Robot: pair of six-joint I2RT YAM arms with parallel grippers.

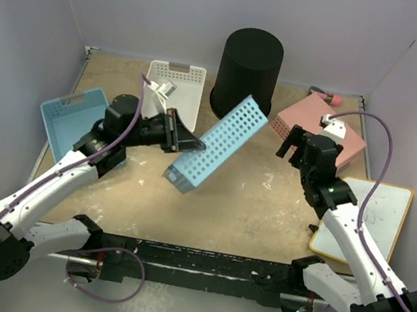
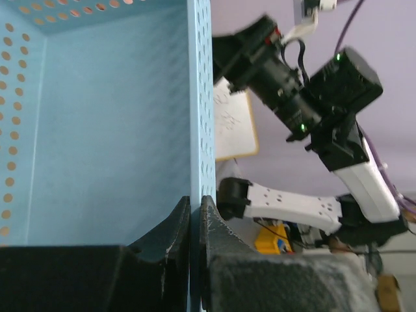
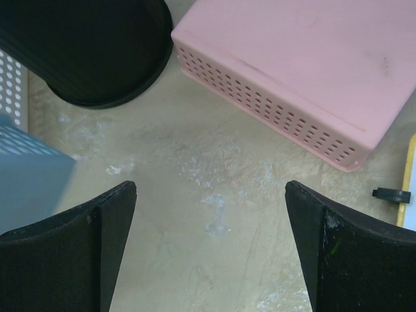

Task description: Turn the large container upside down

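Note:
A tall round black bin stands at the back of the table with a flat closed end facing up. Its wide lower edge shows in the right wrist view [image 3: 84, 52], resting on the table. My left gripper [image 1: 181, 140] is shut on the wall of the large container, a long perforated blue basket [image 1: 220, 144], and holds it tilted above the table, just in front of the bin. The left wrist view shows my left gripper [image 2: 195, 200] pinching that basket's wall [image 2: 117, 130]. My right gripper [image 1: 294, 144] is open and empty over bare table [image 3: 211, 188], right of the bin.
A pink basket [image 1: 313, 123] lies upside down at the back right, also in the right wrist view [image 3: 305, 65]. A white basket [image 1: 180, 86] sits left of the bin, and another blue basket [image 1: 72, 121] is at the left edge. A whiteboard [image 1: 364, 220] lies at the right.

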